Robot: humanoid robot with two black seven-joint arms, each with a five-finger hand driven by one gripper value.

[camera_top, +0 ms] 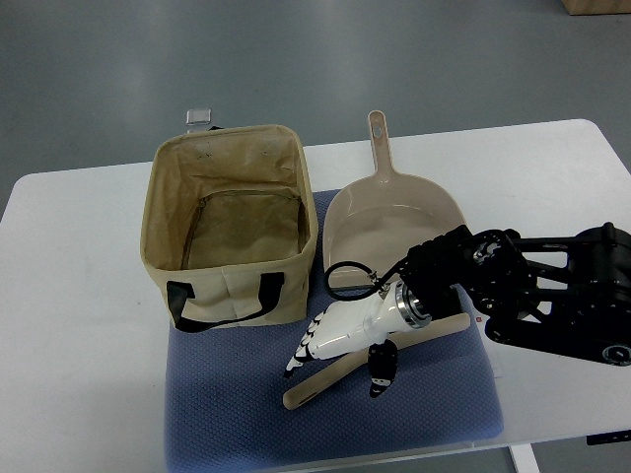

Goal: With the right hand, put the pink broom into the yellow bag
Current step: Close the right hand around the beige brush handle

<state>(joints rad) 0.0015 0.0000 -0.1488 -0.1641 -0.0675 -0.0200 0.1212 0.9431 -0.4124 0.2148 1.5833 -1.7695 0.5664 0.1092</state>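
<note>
The pink broom shows as a pale pinkish stick (314, 387) lying at a slant on the blue mat (237, 414). Its upper right part (452, 325) runs under my right wrist, and its brush end is hidden. My right hand (340, 357) comes in from the right and sits right over the stick's middle. The white fingers (306, 350) point left and stay extended, and the dark thumb (381, 372) hangs on the near side of the stick. I see no closed grip. The yellow bag (229, 222) stands open and upright to the left of the hand, with nothing inside.
A pink dustpan (389, 217) lies behind the hand, its handle pointing away. The bag's black strap (222, 310) hangs on its near side. The mat lies on a white table (69, 296). A small grey object (199, 116) lies on the floor beyond.
</note>
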